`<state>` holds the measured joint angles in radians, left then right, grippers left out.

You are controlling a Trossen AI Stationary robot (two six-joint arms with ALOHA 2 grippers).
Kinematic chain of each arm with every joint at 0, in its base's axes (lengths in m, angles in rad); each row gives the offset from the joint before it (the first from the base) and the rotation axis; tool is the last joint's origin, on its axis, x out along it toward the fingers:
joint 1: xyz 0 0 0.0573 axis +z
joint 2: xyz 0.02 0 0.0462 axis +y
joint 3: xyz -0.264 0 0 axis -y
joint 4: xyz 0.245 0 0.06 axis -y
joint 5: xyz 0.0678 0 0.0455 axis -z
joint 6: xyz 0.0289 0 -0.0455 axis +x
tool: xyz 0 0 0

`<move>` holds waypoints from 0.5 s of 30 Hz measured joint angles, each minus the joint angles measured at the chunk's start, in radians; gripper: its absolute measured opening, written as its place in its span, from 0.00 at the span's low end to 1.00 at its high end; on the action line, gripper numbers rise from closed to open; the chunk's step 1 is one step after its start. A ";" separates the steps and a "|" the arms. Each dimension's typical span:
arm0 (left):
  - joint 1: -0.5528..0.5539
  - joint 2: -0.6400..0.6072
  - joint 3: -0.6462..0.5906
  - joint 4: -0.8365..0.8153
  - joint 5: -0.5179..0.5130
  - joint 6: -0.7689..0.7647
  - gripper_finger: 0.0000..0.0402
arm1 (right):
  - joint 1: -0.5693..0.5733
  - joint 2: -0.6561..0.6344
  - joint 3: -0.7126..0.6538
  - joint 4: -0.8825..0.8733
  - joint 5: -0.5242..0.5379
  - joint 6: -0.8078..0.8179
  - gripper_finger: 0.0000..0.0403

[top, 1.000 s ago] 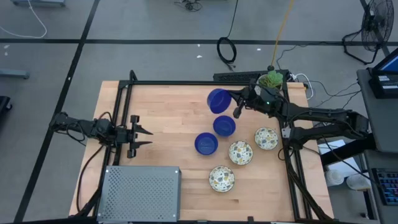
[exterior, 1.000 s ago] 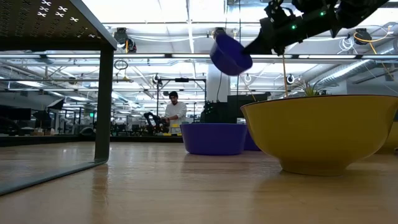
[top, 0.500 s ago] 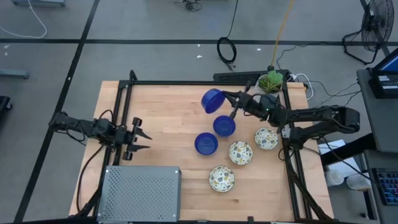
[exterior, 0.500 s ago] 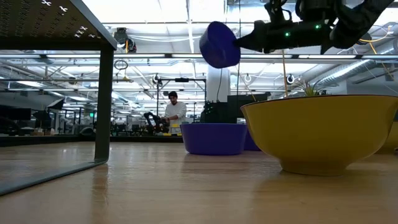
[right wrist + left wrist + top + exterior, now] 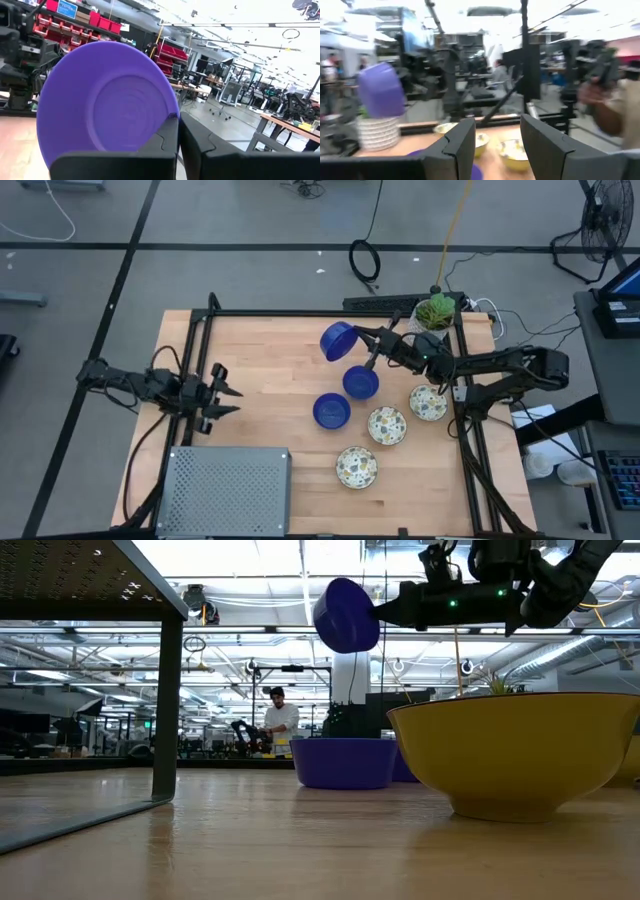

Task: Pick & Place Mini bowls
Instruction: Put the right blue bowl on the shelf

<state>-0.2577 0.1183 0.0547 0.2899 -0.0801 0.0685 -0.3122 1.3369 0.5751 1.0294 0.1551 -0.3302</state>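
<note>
Blue bowl (image 5: 339, 341) aloft in my right gripper (image 5: 366, 346).
Fingers clamp its rim, seemingly tilted; my left gripper (image 5: 222, 392) waits far left, fingers apart.

A robotics lab: other robot rigs (image 5: 245, 735), a person (image 5: 281, 718) at benches, red parts bins (image 5: 102, 22), ceiling strip lights (image 5: 250, 602).

Over the preceding second, the right tool (image 5: 362, 348), clamped on a blue mini bowl (image 5: 338, 341), carried it leftward and slightly toward the tabletop's middle; the bowl tipped further onto its edge, rising a little in the low view. The left tool (image 5: 222, 392) ended about level, pointing toward the tabletop's middle.
</note>
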 joint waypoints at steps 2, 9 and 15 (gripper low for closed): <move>0.000 0.001 0.000 -0.028 -0.019 -0.003 0.40 | 0.000 0.000 0.000 0.002 0.000 0.001 0.00; 0.000 0.067 -0.001 0.084 -0.283 -0.045 0.40 | 0.000 0.000 0.000 0.021 0.000 0.000 0.00; 0.036 0.293 0.030 0.364 -0.451 -0.073 0.40 | 0.000 0.018 0.003 0.083 0.000 -0.029 0.00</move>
<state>-0.2217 0.4113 0.0849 0.6542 -0.5315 -0.0048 -0.3122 1.3551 0.5779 1.1126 0.1555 -0.3591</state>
